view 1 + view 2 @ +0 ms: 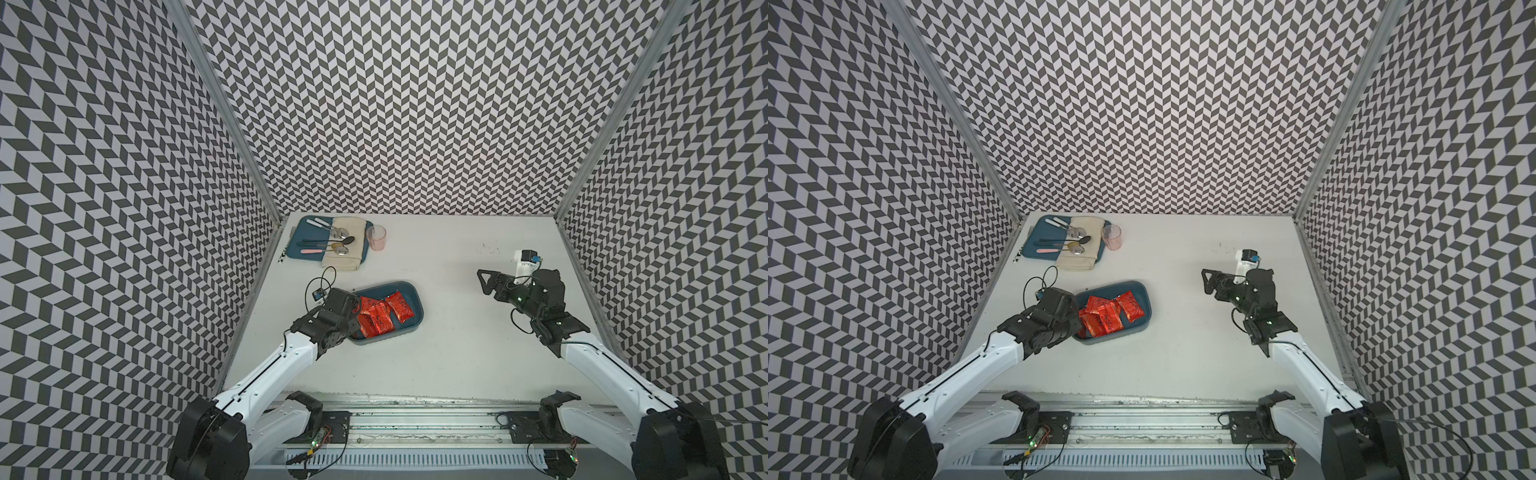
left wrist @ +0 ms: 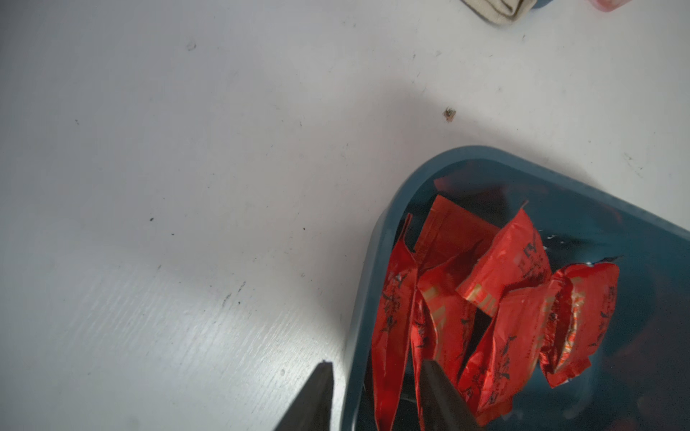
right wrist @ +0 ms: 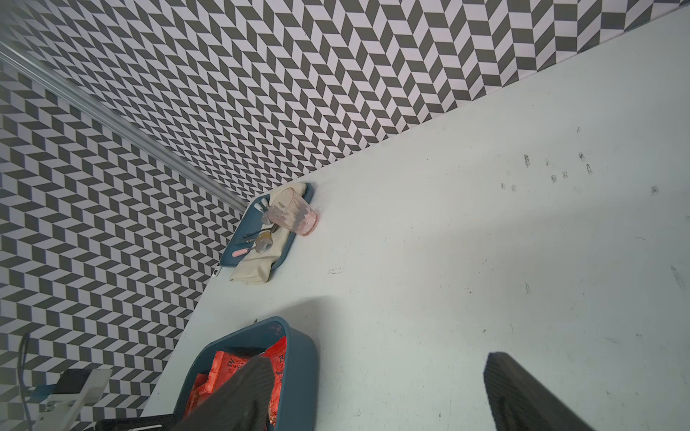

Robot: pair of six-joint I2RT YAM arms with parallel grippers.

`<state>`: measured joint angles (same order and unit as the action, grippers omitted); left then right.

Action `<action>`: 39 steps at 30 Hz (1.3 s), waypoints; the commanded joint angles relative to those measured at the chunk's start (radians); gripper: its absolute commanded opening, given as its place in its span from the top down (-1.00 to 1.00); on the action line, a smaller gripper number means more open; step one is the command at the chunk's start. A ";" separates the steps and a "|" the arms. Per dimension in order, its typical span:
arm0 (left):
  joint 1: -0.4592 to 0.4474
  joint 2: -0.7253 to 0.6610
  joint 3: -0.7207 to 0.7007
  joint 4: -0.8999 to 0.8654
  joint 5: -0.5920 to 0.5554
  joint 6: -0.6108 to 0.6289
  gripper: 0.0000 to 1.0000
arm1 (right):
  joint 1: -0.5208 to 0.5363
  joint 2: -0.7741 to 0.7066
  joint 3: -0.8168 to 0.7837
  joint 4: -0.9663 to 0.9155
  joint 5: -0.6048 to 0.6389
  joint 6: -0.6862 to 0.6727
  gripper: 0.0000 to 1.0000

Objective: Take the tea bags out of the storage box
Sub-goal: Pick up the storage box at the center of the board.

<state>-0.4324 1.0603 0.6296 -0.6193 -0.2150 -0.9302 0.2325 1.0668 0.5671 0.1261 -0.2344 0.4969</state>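
You have the tea bags [image 1: 376, 318] heaped in the storage box [image 1: 409, 291], nine o'clock of the bench [image 1: 457, 353] centre. The left pincer [image 2: 377, 364] straddles the box's nine o'clock wall and one sachet; you cannot tell if it grips. The right pincer [image 3: 379, 360] gapes at three o'clock.

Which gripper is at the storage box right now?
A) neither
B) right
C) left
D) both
C: the left gripper has its jaws down at one end of the storage box, one of them inside among the tea bags. The right gripper hangs with jaws open over the table, apart from the box.
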 commanded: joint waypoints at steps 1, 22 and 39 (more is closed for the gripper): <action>-0.008 0.003 -0.018 -0.013 -0.008 0.011 0.33 | 0.003 0.014 -0.008 0.037 -0.016 -0.004 -0.86; -0.010 0.037 -0.029 -0.002 -0.013 0.018 0.79 | 0.003 0.036 -0.010 0.040 -0.024 0.002 -0.86; -0.035 0.099 0.249 -0.208 -0.077 0.179 1.00 | 0.009 0.029 0.057 -0.028 -0.097 0.003 -0.81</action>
<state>-0.4568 1.1477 0.8066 -0.7479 -0.2512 -0.8211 0.2333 1.1053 0.5705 0.1043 -0.2790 0.4984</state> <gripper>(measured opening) 0.102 0.912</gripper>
